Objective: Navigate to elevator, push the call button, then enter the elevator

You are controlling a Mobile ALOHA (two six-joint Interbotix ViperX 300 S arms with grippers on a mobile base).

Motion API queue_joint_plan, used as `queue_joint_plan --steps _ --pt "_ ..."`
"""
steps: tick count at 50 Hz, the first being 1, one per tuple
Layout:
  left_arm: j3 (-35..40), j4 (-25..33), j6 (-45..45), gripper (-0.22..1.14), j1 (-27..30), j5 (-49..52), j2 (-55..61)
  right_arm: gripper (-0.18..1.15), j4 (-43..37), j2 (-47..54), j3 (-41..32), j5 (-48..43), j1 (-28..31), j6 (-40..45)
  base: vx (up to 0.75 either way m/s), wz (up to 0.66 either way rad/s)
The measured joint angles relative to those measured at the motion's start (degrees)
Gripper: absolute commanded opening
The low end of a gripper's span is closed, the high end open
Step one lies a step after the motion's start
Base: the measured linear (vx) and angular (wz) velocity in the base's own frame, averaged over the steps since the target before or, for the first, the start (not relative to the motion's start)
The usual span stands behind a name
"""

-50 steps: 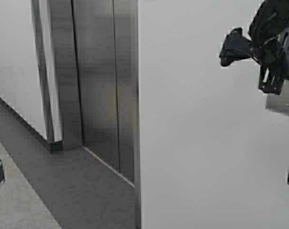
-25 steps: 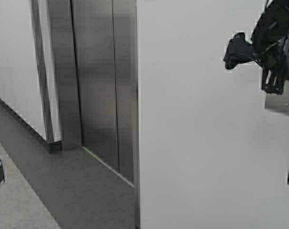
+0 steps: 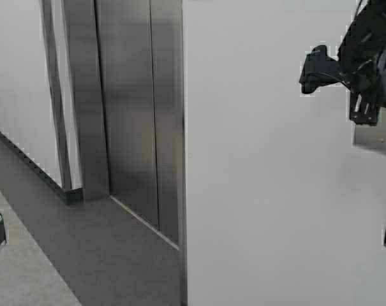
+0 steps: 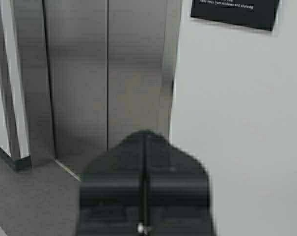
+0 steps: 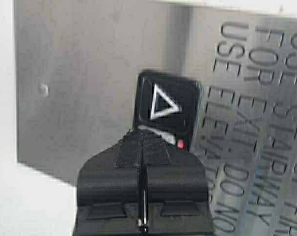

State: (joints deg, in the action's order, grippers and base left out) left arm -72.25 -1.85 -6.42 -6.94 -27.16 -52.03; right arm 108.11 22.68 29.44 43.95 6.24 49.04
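The elevator (image 3: 138,115) stands shut, its brushed-steel doors meeting at a centre seam; the left wrist view also shows the elevator (image 4: 109,73). The call button (image 5: 165,105), dark with a white triangle, sits on an engraved steel plate (image 5: 89,88). My right gripper (image 5: 142,135) is shut with nothing in it, its tips against the button's edge beside a small red light (image 5: 180,144). From above, the right gripper (image 3: 363,118) is raised against the wall plate (image 3: 378,140). My left gripper (image 4: 144,135) is shut and empty, held low and pointing at the elevator.
A white wall (image 3: 275,191) fills the space right of the elevator's steel frame (image 3: 182,159). A black sign (image 4: 234,12) hangs high on it. Grey floor (image 3: 103,255) runs in front of the doors, with a dark skirting (image 3: 27,162) along the left wall.
The right arm has shifted slightly to the right, closer onto the wall plate. The elevator doors stay shut.
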Motion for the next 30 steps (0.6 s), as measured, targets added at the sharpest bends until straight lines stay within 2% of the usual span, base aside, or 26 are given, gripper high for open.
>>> queue_joint_plan --steps 17,30 --pt "0.0 0.0 -0.09 0.03 0.0 0.09 -0.79 0.06 0.26 -2.37 1.67 -0.09 0.35 -0.26 -0.01 0.0" --pt "0.0 0.0 -0.26 0.03 0.0 0.09 -2.2 0.06 -0.18 -9.32 6.33 0.79 5.19 -0.53 0.0 -0.01"
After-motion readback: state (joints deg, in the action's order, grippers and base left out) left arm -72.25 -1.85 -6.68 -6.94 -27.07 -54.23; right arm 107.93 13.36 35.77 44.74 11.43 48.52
